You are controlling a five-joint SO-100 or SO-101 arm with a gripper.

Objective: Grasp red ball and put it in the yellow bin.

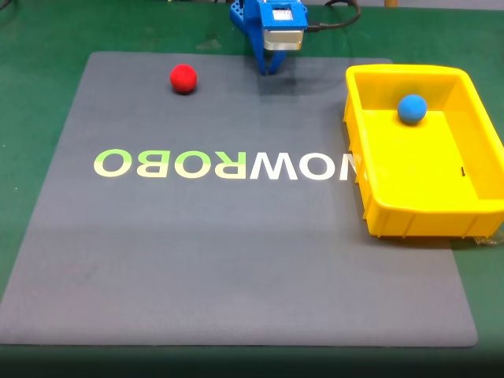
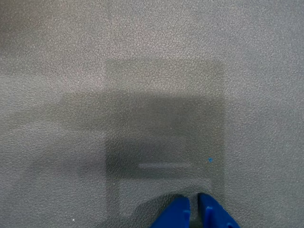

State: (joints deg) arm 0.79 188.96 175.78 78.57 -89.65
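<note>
Two balls lie apart: the red ball on the grey mat left of the blue gripper, the blue ball inside the yellow bin. The gripper's fingertips are nearly closed, grasping nothing.

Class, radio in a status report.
Gripper shut, empty, over mat. Red ball on mat, untouched. Yellow bin holds blue ball. Path clear.

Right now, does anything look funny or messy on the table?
Nothing is spilled or broken. The writing on the grey mat reads backwards in the fixed view. A blue ball already sits in the yellow bin, while the red ball lies on the mat, left of the gripper.
</note>
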